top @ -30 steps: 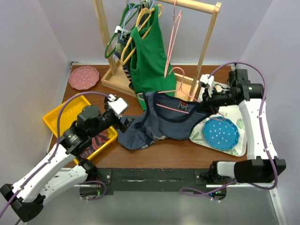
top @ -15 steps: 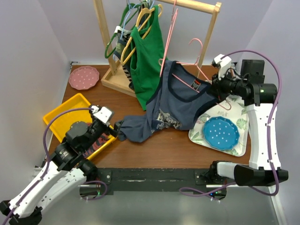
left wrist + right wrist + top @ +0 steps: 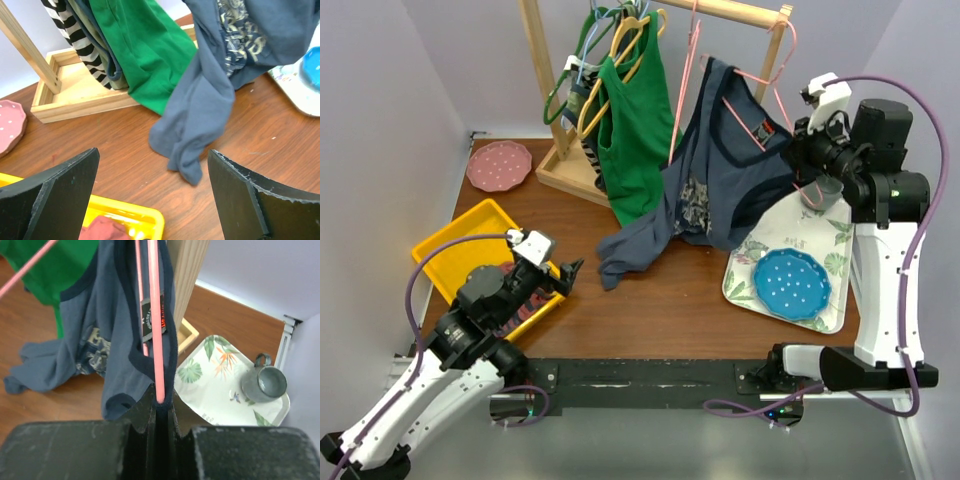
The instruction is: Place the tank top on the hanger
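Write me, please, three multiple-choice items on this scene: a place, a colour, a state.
1. Where is the blue plate? A on the floral tray; B in the yellow bin; C on the rack's base.
2. What colour is the hanger in the right pincer? A yellow; B pink; C green.
3. The left pincer is: A shut on the plate; B shut on a mug; C open.
A: the plate lies on the tray. B: pink wire runs into its shut jaws. C: its jaws stand wide apart.
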Motion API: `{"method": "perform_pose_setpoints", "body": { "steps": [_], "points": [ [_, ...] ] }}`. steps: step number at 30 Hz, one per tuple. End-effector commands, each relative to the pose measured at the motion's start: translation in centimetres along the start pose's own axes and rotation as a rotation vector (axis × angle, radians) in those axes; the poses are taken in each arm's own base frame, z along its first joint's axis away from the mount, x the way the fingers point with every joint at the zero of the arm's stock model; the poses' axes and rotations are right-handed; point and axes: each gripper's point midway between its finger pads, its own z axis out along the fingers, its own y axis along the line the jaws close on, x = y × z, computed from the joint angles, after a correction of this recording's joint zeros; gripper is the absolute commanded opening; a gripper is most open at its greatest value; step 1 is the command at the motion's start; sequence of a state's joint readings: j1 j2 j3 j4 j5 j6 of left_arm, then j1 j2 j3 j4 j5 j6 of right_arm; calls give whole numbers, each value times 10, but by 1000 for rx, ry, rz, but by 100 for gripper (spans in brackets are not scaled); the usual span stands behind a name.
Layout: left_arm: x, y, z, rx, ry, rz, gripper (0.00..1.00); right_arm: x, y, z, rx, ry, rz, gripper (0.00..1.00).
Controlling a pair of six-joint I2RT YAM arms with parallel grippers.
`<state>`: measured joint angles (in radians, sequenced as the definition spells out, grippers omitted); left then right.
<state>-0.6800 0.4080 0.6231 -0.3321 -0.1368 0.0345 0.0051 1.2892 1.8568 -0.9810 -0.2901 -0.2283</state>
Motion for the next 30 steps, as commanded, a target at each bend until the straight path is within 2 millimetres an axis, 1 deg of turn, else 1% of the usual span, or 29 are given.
{"method": "perform_pose_setpoints", "body": {
  "steps": [1,5,6,8,9,13,14,15,16,19,21,23,24,26,27,30],
  "points": [
    [-11,1,-6,-11,-39,-68,95,-52,-11,-7,109,-180,58,0],
    [-15,1,-8,-11,-42,-79,95,-64,-6,-3,126,-215,84,0],
    [-17,1,-9,-10,-48,-85,95,-66,1,2,117,-216,81,0],
    [-18,1,-9,-10,-49,-91,95,-75,3,4,134,-239,89,0],
    [-20,1,-10,-8,-53,-98,95,-77,7,6,125,-242,92,0],
    [-24,0,-11,-8,-62,-120,95,-90,8,20,152,-260,122,0],
    [-25,0,-12,-8,-65,-130,95,-90,4,23,177,-255,125,0],
    [-25,0,-12,-8,-69,-133,95,-92,6,25,185,-261,157,0],
    [-26,0,-13,-4,-70,-137,95,-94,4,30,198,-267,167,0],
    [-27,0,-16,-6,-72,-148,95,-100,-2,33,245,-284,200,0],
    [-28,0,-17,-7,-75,-156,95,-99,-5,42,261,-272,207,0],
    [-29,0,-18,-8,-79,-167,95,-93,-3,51,258,-247,203,0],
    [-30,0,-20,-5,-84,-171,95,-85,-1,58,254,-224,201,0],
    [-28,-2,-19,-3,-79,-187,95,-76,2,63,245,-200,196,0],
    [-27,-3,-19,2,-81,-194,95,-66,5,70,236,-171,189,0],
    [-25,-5,-16,4,-76,-237,96,-52,11,76,211,-132,180,0]
  ]
}}
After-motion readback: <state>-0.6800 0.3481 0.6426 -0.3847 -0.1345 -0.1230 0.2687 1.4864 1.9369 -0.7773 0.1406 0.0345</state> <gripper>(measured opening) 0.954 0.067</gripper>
